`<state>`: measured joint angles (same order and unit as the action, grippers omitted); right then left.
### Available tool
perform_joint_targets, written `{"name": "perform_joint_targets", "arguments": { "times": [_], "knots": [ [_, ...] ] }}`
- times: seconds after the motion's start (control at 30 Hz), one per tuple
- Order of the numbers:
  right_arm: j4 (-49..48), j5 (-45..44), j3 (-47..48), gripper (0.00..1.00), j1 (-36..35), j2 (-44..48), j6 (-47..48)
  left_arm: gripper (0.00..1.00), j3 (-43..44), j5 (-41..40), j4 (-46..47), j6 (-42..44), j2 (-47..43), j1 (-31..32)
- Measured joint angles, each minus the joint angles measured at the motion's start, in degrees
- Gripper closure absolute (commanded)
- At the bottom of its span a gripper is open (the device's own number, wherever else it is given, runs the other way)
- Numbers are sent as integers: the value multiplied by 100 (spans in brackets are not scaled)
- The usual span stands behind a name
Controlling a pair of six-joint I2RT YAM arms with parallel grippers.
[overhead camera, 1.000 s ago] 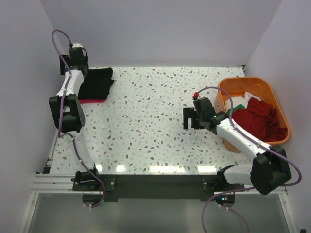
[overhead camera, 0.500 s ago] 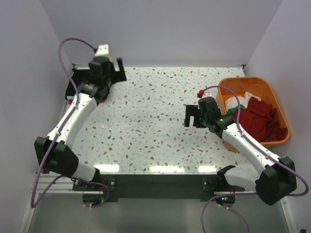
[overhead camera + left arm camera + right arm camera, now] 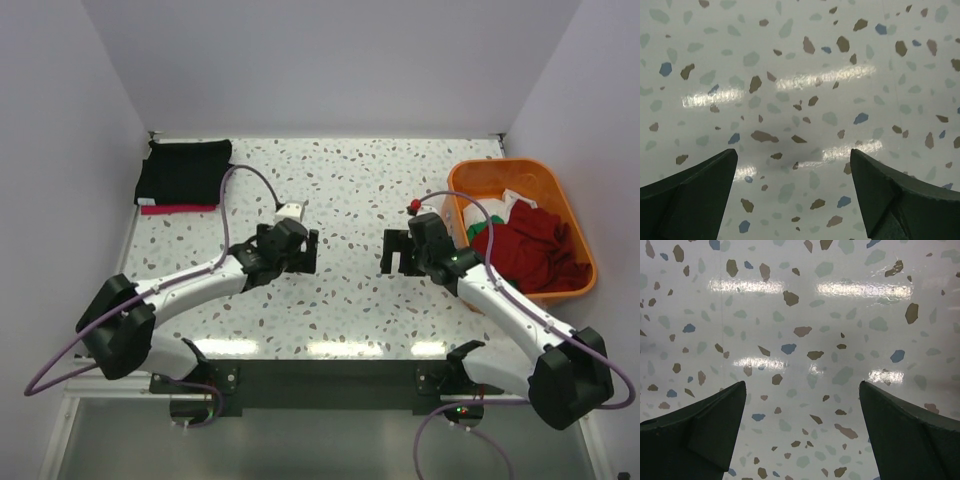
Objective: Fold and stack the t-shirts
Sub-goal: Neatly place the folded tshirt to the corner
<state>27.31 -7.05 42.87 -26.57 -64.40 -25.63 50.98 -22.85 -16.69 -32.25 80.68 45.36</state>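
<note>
Far beyond and left of the left pincer point(image 3: 310, 251), the pink-red t-shirt point(image 3: 178, 209) lay mostly hidden under the black t-shirt point(image 3: 183, 172); only one edge strip showed.

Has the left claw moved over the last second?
Yes. The left claw swung away from the folded black shirt in the far-left corner, toward the centre and nearer the arm bases.

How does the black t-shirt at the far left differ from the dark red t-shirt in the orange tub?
The black t-shirt is folded into a flat rectangle; the dark red t-shirt is crumpled. The black one lies atop a pink-red t-shirt; the dark red one sits heaped in the orange tub. Both are plain cloth.
</note>
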Motion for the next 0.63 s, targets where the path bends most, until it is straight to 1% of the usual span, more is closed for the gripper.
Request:
{"name": "perform_joint_targets", "arguments": {
  "times": [0.13,0.3,0.47,0.63],
  "knots": [
    [-190,76,-260,1,-2,105,-37,0,-564,-116,-17,-337,-249,72],
    [-348,76,-413,1,0,369,-57,0,-951,-319,-13,-588,-866,70],
    [-535,46,-487,1,0,669,-133,0,-966,-503,101,-612,-1303,70],
    [-704,50,-588,1,0,782,-175,0,-1010,-601,310,-599,-1386,70]
  ]
}}
